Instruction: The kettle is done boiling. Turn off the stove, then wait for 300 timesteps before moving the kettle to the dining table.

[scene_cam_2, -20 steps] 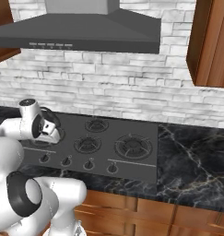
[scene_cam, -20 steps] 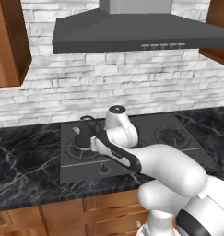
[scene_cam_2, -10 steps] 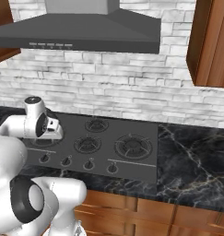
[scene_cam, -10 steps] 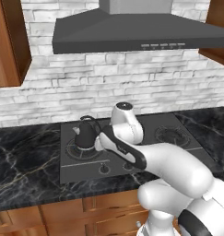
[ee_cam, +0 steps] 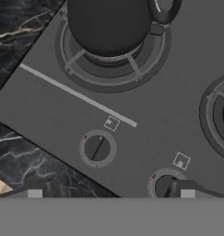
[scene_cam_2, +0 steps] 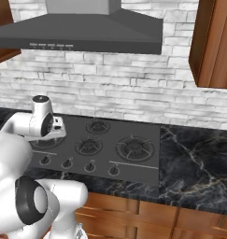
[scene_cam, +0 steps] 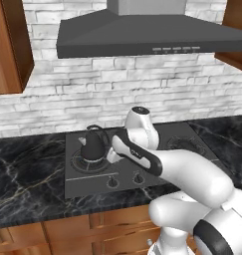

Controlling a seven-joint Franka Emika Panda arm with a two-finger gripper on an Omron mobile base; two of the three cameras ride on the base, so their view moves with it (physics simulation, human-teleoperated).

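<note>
1. Two grey fingertips (ee_cam: 35, 193) of the gripper (ee_cam: 111, 193) stand wide apart with nothing between them, hovering over the front edge of the stove (ee_cam: 58, 115).
2. In the hand view, one round knob (ee_cam: 97, 148) lies just ahead between the tips; a second knob (ee_cam: 165, 185) sits beside the right tip.
3. The kettle (scene_cam: 94, 145) rests on the front-left burner (ee_cam: 76, 64), just beyond the gripper, apart from it.
4. The stove is set into the black marble desk (scene_cam: 23, 169), under a grey range hood (scene_cam: 142, 35).
</note>
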